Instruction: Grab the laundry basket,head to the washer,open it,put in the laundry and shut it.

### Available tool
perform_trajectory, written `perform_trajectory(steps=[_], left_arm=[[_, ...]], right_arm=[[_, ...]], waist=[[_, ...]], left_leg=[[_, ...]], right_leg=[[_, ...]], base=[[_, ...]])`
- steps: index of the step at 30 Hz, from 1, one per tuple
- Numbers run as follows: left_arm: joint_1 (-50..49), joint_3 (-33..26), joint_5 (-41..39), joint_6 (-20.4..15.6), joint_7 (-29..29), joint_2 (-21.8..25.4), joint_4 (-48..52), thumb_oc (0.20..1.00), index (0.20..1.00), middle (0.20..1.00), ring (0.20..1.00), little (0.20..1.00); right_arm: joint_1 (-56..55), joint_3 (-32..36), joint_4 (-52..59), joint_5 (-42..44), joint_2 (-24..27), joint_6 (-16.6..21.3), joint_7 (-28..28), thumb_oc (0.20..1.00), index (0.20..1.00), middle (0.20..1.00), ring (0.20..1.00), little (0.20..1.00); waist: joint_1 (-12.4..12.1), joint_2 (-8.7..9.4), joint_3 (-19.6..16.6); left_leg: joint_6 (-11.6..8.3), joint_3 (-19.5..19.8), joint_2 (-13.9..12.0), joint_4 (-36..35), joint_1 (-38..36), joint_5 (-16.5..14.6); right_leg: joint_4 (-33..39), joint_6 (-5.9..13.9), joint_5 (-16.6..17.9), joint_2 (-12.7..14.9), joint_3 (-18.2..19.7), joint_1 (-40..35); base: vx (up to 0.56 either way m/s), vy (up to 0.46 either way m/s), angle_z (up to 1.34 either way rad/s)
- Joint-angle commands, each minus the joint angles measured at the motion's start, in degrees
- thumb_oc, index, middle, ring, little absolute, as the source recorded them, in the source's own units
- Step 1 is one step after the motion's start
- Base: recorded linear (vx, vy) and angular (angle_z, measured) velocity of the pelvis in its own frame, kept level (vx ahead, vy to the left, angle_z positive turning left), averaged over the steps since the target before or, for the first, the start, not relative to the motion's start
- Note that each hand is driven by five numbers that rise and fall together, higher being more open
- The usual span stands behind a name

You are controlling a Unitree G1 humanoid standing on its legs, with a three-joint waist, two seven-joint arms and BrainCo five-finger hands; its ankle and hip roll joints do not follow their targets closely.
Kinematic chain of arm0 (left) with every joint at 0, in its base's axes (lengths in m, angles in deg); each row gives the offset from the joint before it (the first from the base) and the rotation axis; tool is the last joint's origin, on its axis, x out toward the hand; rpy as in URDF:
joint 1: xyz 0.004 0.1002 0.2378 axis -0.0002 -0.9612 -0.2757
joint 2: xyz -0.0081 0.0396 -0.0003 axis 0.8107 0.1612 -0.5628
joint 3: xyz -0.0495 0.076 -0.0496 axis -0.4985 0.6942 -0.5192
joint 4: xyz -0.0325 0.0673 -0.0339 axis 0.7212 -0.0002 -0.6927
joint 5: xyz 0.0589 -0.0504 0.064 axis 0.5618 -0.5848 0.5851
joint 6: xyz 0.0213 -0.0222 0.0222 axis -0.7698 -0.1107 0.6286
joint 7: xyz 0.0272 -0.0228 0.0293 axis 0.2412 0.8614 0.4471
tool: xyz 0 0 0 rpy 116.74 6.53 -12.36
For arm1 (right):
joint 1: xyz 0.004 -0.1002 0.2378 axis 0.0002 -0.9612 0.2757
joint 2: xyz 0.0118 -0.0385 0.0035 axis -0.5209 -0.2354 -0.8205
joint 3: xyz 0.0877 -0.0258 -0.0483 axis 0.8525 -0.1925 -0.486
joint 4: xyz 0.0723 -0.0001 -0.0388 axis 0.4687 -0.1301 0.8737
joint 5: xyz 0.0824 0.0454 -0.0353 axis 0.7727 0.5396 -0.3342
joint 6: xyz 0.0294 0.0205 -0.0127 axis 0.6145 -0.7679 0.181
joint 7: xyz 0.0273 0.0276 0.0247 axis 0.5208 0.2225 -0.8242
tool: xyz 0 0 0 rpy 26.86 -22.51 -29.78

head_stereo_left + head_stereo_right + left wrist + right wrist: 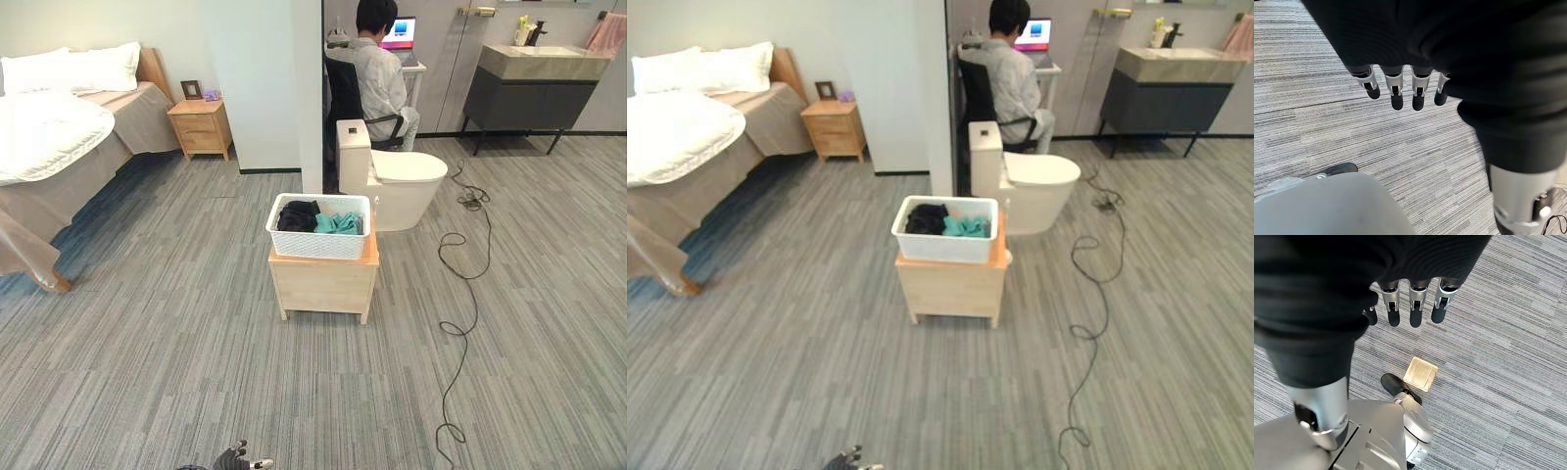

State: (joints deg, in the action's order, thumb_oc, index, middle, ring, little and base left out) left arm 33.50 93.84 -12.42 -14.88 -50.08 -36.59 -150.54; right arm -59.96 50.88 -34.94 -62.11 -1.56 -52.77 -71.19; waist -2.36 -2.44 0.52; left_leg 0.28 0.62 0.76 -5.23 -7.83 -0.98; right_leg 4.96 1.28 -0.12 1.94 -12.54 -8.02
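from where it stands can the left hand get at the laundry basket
Probably not yet. The left hand hangs open over bare carpet, while the laundry basket sits on a wooden stand well ahead. Nothing blocks the way; the robot likely must walk closer.

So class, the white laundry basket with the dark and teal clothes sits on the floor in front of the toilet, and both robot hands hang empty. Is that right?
Not quite. The left eye view shows the laundry basket resting on a small wooden stand, not on the floor. The rest holds: dark and teal clothes inside, toilet behind, left hand and right hand empty.
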Motion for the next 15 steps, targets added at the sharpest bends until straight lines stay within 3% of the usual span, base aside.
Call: perform_trajectory(steps=[1, 11, 15], left_arm=[[4.06, -1.27, -1.16, -1.97, -1.29, 1.82, -4.19, 1.0, 1.0, 1.0, 1.0, 1.0], [4.14, -4.63, -5.11, -2.18, -1.52, 3.26, -3.07, 1.0, 1.0, 1.0, 1.0, 1.0], [5.11, -4.04, -4.38, -2.19, -0.73, 4.85, -1.18, 1.0, 1.0, 1.0, 1.0, 1.0]], right_arm=[[2.54, -0.68, -3.1, 1.86, -1.5, 1.07, -0.03, 1.0, 1.0, 1.0, 1.0, 1.0], [1.29, 4.44, -4.28, 6.14, 0.85, 1.18, 0.6, 1.0, 1.0, 1.0, 1.0, 1.0], [-0.09, 8.2, -7.87, 6.8, 4.84, 0.78, -0.68, 1.0, 1.0, 1.0, 1.0, 1.0]], waist=[[-0.93, 2.86, -0.89], [-0.39, 3.39, -1.03], [0.04, 3.59, -1.27]], left_leg=[[-3.42, -1.72, -3.49, 0.23, 1.94, -0.88], [-3.61, -2.21, -3.71, 0.23, 1.97, -0.91], [-3.65, -2.43, -3.79, 0.23, 2.01, -1.05]], right_leg=[[0.04, 5.93, -0.51, 6.32, 4.42, 0.09], [0.04, 6.06, -0.31, 6.22, 4.61, 0.39], [0.04, 6.15, -0.24, 6.19, 4.88, 0.66]], base=[[0.0, 0.0, 0.0], [0.01, -0.006, -0.03], [0.01, -0.004, -0.04]])
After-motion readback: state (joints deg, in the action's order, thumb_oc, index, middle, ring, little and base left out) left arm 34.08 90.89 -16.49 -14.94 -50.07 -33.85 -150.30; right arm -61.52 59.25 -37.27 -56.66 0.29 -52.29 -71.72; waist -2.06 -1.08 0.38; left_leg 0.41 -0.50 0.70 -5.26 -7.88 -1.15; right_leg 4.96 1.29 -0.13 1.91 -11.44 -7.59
